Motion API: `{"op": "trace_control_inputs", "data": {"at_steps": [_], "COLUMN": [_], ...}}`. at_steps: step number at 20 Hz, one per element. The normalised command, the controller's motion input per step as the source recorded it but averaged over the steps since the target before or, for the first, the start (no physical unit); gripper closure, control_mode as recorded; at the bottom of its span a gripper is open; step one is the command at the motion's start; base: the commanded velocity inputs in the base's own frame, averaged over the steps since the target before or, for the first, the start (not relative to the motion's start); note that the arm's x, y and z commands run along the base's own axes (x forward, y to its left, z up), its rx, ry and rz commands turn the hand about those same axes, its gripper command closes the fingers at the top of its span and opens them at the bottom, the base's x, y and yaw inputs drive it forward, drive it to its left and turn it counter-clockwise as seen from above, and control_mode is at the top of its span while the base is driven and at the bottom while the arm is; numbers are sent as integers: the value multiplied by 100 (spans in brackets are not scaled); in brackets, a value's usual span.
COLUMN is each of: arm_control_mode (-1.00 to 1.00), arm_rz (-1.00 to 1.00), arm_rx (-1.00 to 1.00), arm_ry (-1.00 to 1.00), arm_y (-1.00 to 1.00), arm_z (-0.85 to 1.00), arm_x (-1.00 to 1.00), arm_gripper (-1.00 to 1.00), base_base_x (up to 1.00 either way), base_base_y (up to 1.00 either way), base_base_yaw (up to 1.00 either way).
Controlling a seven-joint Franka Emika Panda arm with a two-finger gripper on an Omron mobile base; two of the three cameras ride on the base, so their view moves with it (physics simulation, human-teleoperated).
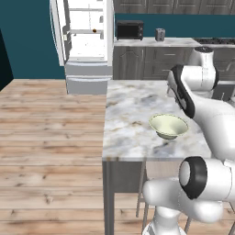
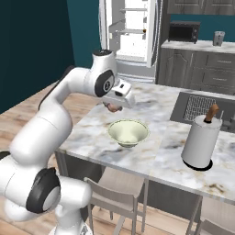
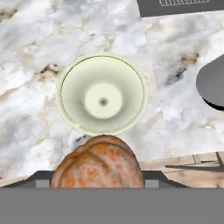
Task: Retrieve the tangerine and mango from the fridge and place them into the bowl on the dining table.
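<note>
Far left, at roughly eleven o'clock in the left base view: tall silver-grey fridge (image 1: 87, 46) standing open, a small dark-orange spot on a white shelf, too small to name. Centre: long island with white-grey veined marble top (image 1: 133, 114), carrying the wide, shallow, pale cream-green bowl (image 3: 102, 93), empty. Just short of the bowl, at six o'clock in the hand view: ribbed, round orange tangerine (image 3: 98, 163), clamped in the two-finger gripper (image 2: 112, 107), hanging above the marble beside the near rim, not over the hollow. Right, at four o'clock from the bowl: white cylindrical holder with a brown handle (image 2: 202, 140), well apart. Likely risk: releasing here would drop the fruit outside or onto the rim, then rolling off the table edge nearby. Needs carrying further over the centre first.
</note>
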Motion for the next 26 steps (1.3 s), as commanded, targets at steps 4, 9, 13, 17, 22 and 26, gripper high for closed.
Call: {"op": "trace_control_inputs", "data": {"at_steps": [4, 9, 13, 17, 22, 26], "arm_control_mode": [-100, -100, -100, -100, -100, -100], "arm_rz": [2, 0, 1, 0, 0, 0], "arm_rx": [11, 8, 7, 0, 0, 0], "arm_ry": [28, 15, 0, -2, 0, 0], "arm_y": [-5, 0, 0, 0, 0, 0], "arm_z": [-31, -31, -38, -47, -45, -40], "arm_x": [1, 12, 19, 25, 27, 26], "arm_gripper": [100, 100, 100, 100, 100, 100], "base_base_x": [0, 0, 0, 0, 0, 0], "base_base_y": [0, 0, 0, 0, 0, 0], "base_base_yaw": [0, 0, 0, 0, 0, 0]}}
